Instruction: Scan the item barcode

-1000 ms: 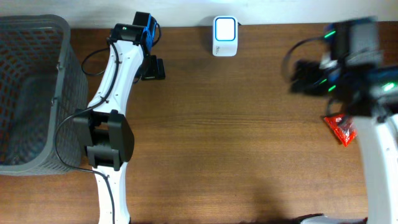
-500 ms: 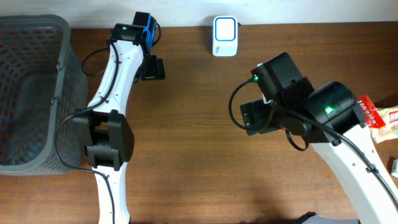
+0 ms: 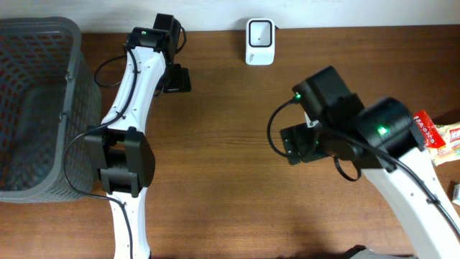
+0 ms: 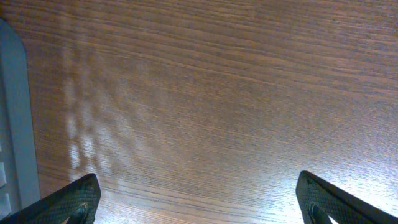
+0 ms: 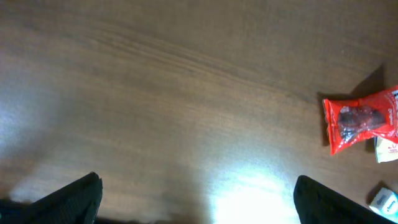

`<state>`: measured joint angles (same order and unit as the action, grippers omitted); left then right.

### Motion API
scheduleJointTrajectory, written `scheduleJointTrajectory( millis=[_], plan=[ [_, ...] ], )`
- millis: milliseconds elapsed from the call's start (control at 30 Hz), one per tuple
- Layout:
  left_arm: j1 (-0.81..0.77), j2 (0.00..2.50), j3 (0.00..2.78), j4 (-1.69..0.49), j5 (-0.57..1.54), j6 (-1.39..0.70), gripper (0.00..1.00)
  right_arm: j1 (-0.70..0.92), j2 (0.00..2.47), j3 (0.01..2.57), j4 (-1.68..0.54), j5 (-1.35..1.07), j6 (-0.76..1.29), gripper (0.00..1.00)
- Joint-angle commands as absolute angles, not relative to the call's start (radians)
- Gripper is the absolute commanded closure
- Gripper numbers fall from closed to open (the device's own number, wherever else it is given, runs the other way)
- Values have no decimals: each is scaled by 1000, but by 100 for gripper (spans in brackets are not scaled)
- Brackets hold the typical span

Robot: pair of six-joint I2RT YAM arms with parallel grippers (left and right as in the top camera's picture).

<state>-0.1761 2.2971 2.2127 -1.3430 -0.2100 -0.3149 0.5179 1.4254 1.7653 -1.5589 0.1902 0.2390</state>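
Looks like a mock shop checkout on a robot test bench. Shown by a white barcode scanner [image 3: 259,42] at the far edge of a brown wooden table [image 3: 230,180], a grey mesh shopping basket [image 3: 75,72] at the left end, packaged snacks [image 3: 429,133] at the right edge, and two robot arms [image 3: 134,108] reaching in from the near side.

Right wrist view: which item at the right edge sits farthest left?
The red packet, the only red one; the pale packet and the small white box lie further right, cut by the frame edge.
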Motion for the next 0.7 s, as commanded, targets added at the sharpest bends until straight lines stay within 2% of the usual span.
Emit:
scheduleJointTrajectory(
  millis=[0, 200, 300, 500, 667],
  plan=[
    [-169, 2274, 2209, -1344, -206, -321, 1, 456, 1272, 1654, -1482, 163, 243, 2],
    [-169, 2274, 2209, -1343, -206, -321, 1, 263, 900, 1182, -1131, 14, 239, 2],
    [-169, 2274, 2209, -1344, -206, -321, 1, 184, 609, 875, -896, -1, 236, 2],
    [-169, 2274, 2209, -1344, -206, -321, 1, 123, 292, 575, -644, -83, 58, 2],
    [-169, 2274, 2209, -1344, -206, -321, 1, 75, 121, 372, -472, -83, 60, 2]
  ],
)
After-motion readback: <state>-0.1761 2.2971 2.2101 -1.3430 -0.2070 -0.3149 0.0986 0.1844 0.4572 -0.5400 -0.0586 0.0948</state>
